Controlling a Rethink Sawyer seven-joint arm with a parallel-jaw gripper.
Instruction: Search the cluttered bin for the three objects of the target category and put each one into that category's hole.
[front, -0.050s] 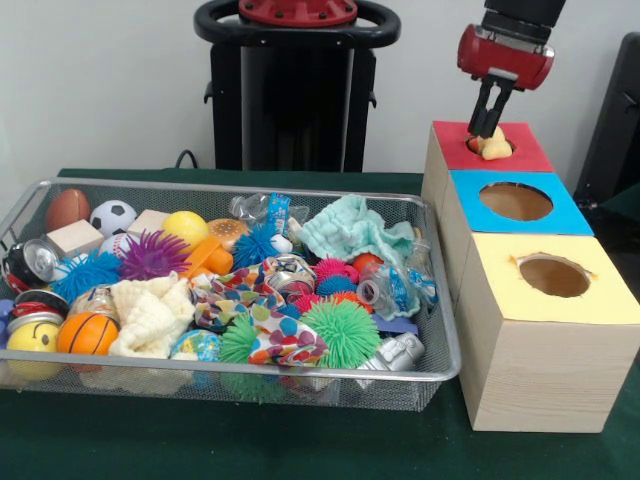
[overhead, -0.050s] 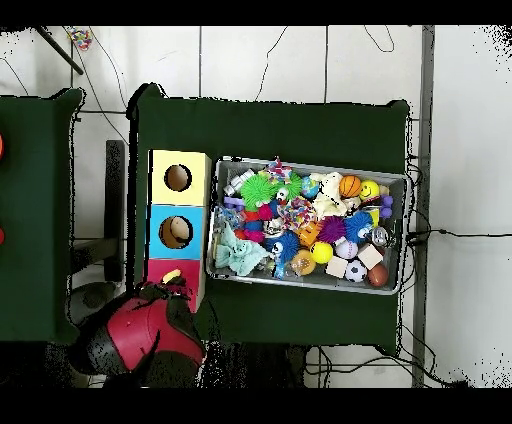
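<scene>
My gripper (front, -0.050s: 490, 124) hangs right over the red-topped box (front, -0.050s: 525, 150), the farthest of three boxes. It is shut, with its fingertips at the top of a pale yellow object (front, -0.050s: 494, 146), whose lower part sits in the red box's hole. From overhead, the same yellow object (overhead, -0.050s: 172, 275) shows on the red top, with the gripper (overhead, -0.050s: 165, 290) beside it. The wire mesh bin (front, -0.050s: 440, 330) is full of mixed things: spiky rubber balls, sports balls, cloths, cans, wooden blocks and crumpled plastic.
The blue-topped box (front, -0.050s: 570, 215) and the yellow-topped box (front, -0.050s: 610, 300) stand in line with the red one, each with an open round hole. The bin (overhead, -0.050s: 405, 235) lies close beside the boxes on green cloth. A black chair stands at the right edge.
</scene>
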